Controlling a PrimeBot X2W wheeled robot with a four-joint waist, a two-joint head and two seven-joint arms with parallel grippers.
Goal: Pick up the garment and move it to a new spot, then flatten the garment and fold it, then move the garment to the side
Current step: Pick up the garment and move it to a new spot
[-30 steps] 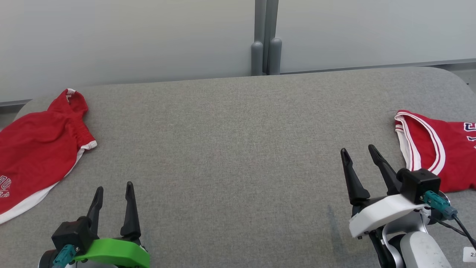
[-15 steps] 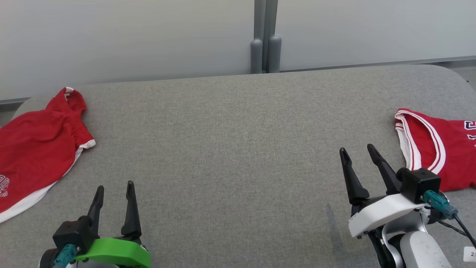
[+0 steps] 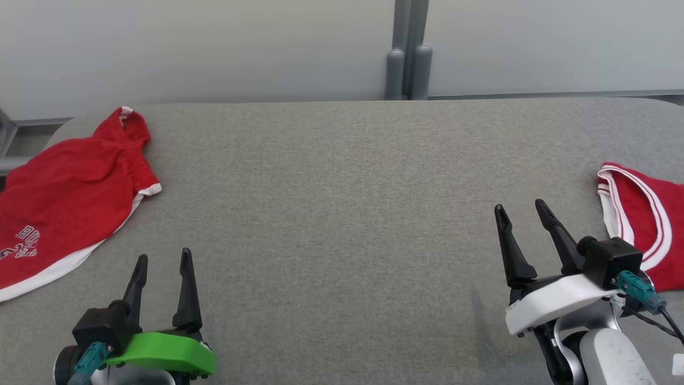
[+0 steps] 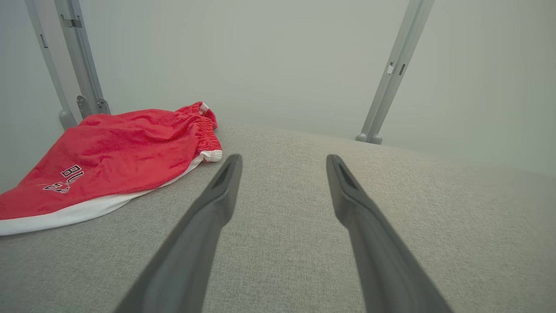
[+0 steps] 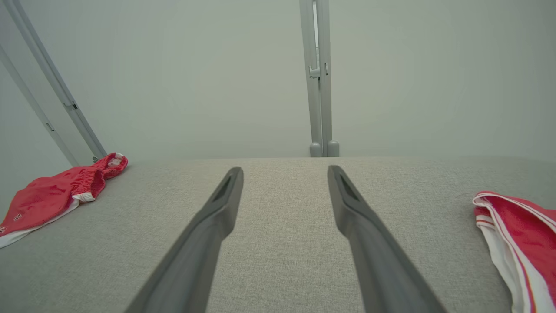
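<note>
Wide open, empty: left gripper (image 3: 163,255), right gripper (image 3: 519,206). Untouched: shorts (image 3: 69,208) at table (image 3: 342,187) left edge, jersey (image 3: 649,230) right edge; all steps remain.

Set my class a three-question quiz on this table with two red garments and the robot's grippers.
1. True or false: the red shorts lie clear of the left gripper.
2. The striped red jersey lies: A) mid-table, B) beside the right gripper, C) under the shorts.
3. Fill in: both grippers' jaws stand ____.
Key: 1 true; 2 B; 3 open.
</note>
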